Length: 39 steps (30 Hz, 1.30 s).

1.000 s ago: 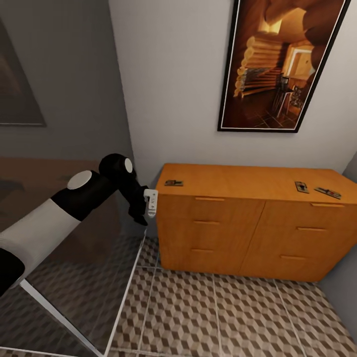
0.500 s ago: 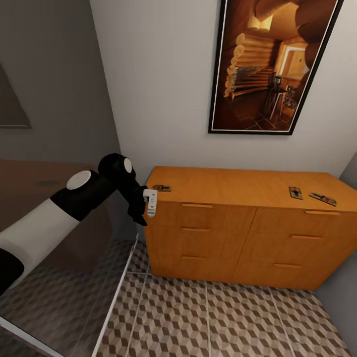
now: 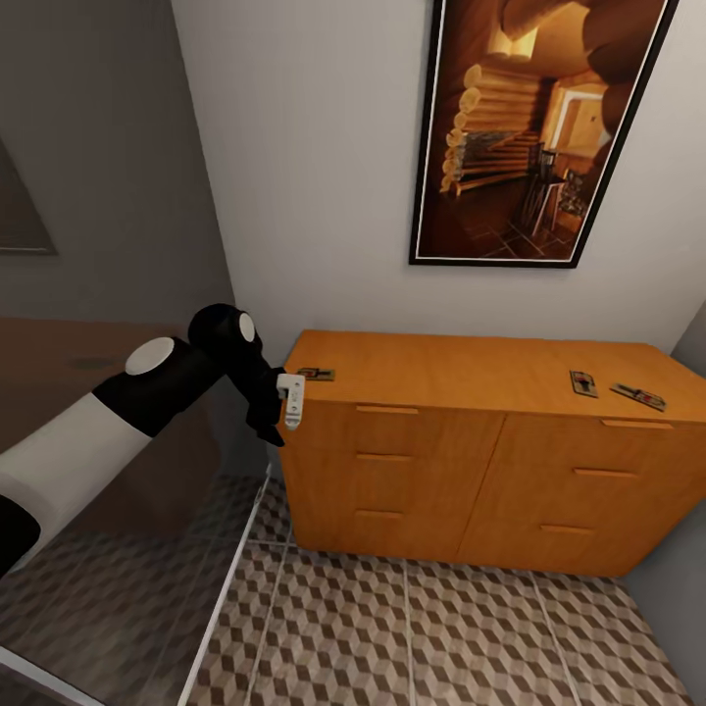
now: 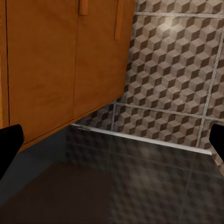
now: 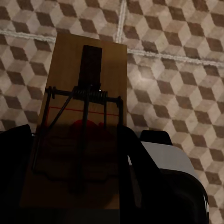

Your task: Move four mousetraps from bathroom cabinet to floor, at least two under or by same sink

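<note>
Here the left gripper (image 3: 279,422) hangs just beside the left end of the cabinet (image 3: 471,461), its fingers (image 4: 10,142) spread wide and empty over the glass shower edge. Three mousetraps lie on the cabinet top: one (image 3: 316,374) at the left end, two (image 3: 583,382) (image 3: 638,396) near the right, under a framed picture (image 3: 534,127). The right gripper (image 5: 79,186) pinches a fourth mousetrap (image 5: 81,126) over the patterned bathroom floor (image 3: 441,637); its fingers are dark and hard to make out.

The cabinet (image 3: 471,461) looks like smooth, matt orange-brown wood. The mousetrap (image 5: 79,135) is a wooden board with dark metal wire. The bathroom floor (image 3: 441,637) is matt tile.
</note>
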Available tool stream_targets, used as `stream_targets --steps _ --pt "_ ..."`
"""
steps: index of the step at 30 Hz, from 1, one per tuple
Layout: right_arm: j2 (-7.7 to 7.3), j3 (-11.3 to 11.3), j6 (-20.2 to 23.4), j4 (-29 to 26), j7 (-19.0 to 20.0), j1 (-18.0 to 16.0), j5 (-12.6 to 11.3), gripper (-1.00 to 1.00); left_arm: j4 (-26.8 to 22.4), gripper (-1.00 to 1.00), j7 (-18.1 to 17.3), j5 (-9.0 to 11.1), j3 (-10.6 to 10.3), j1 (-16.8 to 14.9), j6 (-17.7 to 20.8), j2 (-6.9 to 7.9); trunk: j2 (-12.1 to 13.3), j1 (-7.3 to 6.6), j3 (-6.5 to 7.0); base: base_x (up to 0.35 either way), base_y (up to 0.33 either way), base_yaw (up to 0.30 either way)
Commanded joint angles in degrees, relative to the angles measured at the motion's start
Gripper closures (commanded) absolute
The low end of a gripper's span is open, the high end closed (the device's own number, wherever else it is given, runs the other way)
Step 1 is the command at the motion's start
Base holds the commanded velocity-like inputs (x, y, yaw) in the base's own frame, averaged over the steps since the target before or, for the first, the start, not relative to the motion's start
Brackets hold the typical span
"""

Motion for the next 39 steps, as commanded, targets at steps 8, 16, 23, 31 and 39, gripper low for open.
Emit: stream_targets --steps 8,16,23,31,39 --pt "0.03 0.5 -0.1 0.1 -0.3 0.0 0.1 1.0 0.0 -1.0 -0.4 -0.3 -0.1 -0.1 0.6 0.17 0.0 0.0 -0.06 0.1 0.094 0.0" --pt "0.1 0.5 0.0 0.1 -0.3 0.0 0.1 1.0 0.0 -1.0 -0.4 -0.3 -0.1 -0.1 0.7 0.1 0.0 0.0 -0.06 0.2 0.177 0.0" --pt "0.1 0.5 0.0 0.1 -0.2 0.0 0.1 1.0 0.0 -1.0 -0.4 -0.3 -0.1 -0.1 0.7 -0.18 0.0 0.0 -0.06 0.221 0.076 0.0" --pt "0.1 0.5 0.0 0.1 -0.2 0.0 0.1 1.0 0.0 -1.0 -0.4 -0.3 -0.2 -0.1 0.7 -0.65 0.0 0.0 -0.06 0.246 -0.05 0.0" --pt "0.1 0.5 0.0 0.1 -0.2 0.0 0.1 1.0 0.3 -1.0 -0.4 -0.3 -0.2 -0.1 0.7 -0.92 0.0 0.0 -0.06 0.247 -0.204 0.0"
